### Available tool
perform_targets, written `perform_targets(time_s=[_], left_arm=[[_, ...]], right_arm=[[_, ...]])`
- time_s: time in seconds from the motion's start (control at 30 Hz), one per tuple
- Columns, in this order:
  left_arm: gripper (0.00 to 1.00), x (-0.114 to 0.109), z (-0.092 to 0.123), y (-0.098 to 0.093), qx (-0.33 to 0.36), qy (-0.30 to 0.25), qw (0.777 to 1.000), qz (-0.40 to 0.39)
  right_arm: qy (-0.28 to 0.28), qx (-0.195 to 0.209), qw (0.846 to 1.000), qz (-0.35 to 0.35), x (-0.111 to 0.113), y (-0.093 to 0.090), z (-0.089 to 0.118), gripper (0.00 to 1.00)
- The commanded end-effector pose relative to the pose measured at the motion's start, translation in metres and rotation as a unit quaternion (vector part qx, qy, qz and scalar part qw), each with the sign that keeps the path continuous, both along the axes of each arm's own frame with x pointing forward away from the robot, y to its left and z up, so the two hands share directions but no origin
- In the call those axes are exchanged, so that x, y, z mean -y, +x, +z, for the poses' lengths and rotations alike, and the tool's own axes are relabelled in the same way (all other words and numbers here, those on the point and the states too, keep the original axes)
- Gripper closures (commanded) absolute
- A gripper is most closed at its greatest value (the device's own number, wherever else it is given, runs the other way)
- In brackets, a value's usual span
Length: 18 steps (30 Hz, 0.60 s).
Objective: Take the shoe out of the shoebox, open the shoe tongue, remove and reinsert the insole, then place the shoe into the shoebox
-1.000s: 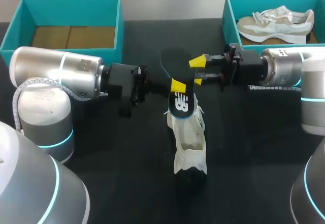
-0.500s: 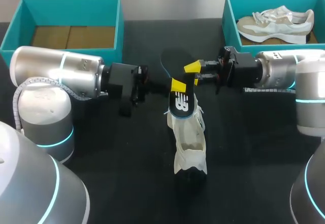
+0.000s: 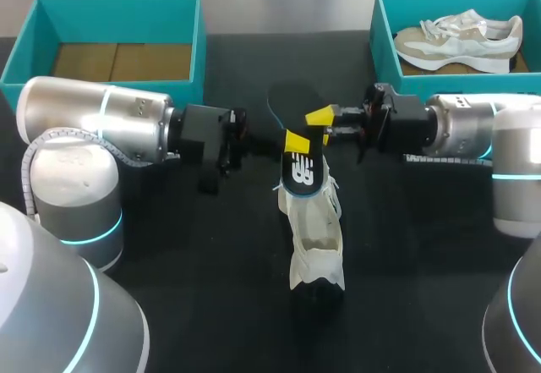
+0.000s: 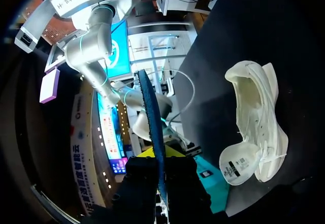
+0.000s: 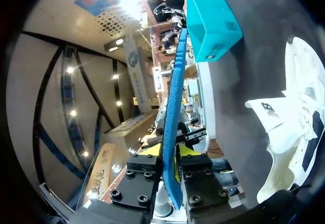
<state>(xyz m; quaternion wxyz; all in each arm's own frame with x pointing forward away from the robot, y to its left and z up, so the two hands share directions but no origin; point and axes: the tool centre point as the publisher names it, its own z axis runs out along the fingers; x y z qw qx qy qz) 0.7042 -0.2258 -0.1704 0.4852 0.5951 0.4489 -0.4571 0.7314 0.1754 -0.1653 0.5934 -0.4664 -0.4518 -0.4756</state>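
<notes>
The left gripper (image 3: 296,142), entering from 9 o'clock, is clenched on the insole (image 3: 302,170): in its wrist view we see the blue edge of the insole standing upright between the two dark fingers, which press on it from both sides. The right gripper (image 3: 321,126), entering from 3 o'clock, grasps the same insole a little farther up its length, and its wrist view likewise shows the thin blue edge pinched between the yellow-tipped fingers (image 5: 186,151). We see the insole held above the black table (image 3: 211,263), its dark face turned upward, one end pointing toward 12 o'clock and the printed end toward 6 o'clock. Just beyond that printed end, at 6 o'clock from both grippers, the white shoe (image 3: 314,238) lies on the table with its opening facing up and its tongue folded open. At 10 o'clock from the grippers stands the left shoebox (image 3: 114,5), teal, showing a brown cardboard floor. At 2 o'clock stands the right shoebox (image 3: 377,26), also teal, in which a second shoe (image 3: 461,39) rests on its side.
</notes>
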Motion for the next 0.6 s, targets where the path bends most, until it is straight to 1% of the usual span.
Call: perform_targets(time_s=[0.03,0.13,0.2,0.27,0.6], left_arm=[[1.0,0.0013,-0.0009,0.0001,0.001,0.0,1.0,0.0],[1.0,0.0013,-0.0009,0.0001,0.001,0.0,1.0,0.0],[1.0,0.0013,-0.0009,0.0001,0.001,0.0,1.0,0.0],[1.0,0.0013,-0.0009,0.0001,0.001,0.0,1.0,0.0],[1.0,0.0013,-0.0009,0.0001,0.001,0.0,1.0,0.0]], right_arm=[[0.0,-0.003,1.0,-0.01,-0.0047,-0.004,0.0033,0.89],[0.0,-0.003,1.0,-0.012,-0.0061,-0.004,0.005,0.91],[0.001,-0.005,1.0,-0.013,-0.0071,-0.0039,0.0056,0.96],[0.001,-0.006,1.0,-0.013,-0.0088,-0.0043,0.0056,1.0],[-0.01,-0.006,1.0,-0.019,-0.0094,-0.0044,0.0064,1.0]])
